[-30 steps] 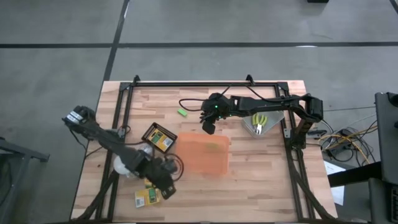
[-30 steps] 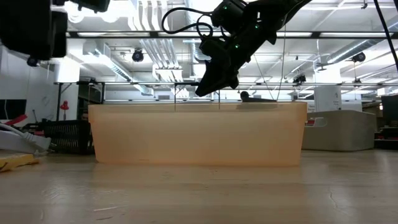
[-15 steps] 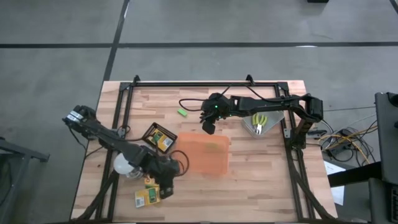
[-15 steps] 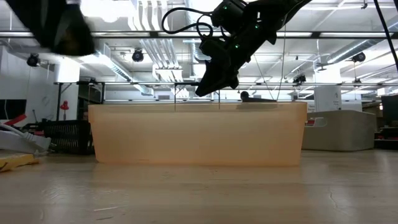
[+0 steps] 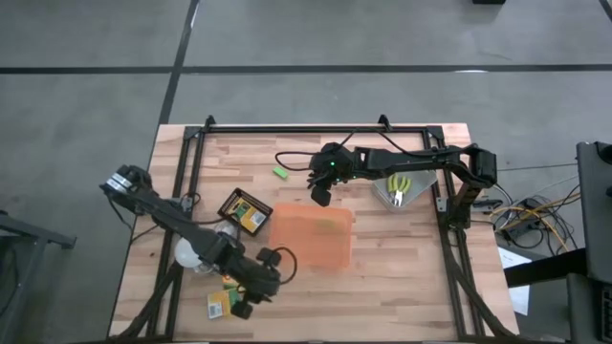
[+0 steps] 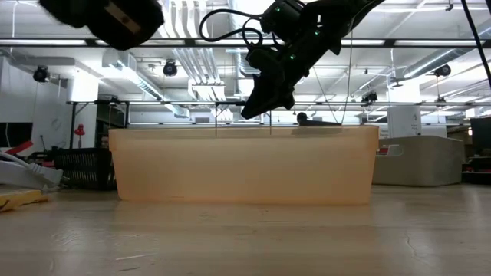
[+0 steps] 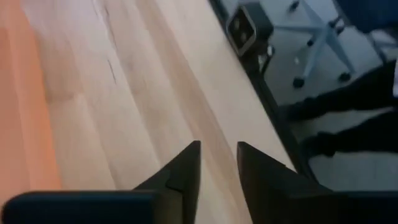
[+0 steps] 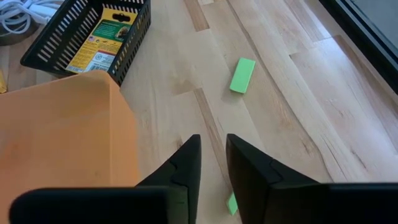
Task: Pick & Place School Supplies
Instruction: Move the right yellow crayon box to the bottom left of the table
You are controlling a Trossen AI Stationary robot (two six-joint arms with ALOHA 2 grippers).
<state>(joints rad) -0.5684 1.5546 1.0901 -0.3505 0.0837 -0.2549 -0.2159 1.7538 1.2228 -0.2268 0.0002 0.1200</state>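
1. While the right gripper hangs above the far edge of the orange tray, its fingers stand nearly together around nothing.
2. A green block lies on the table toward the far edge, apart from the tray; another block peeks out beside the fingers.
3. A crayon box lies in the black basket near the table's left side.
4. The left gripper hovers near the table's front-left corner, fingers narrowly parted and empty.
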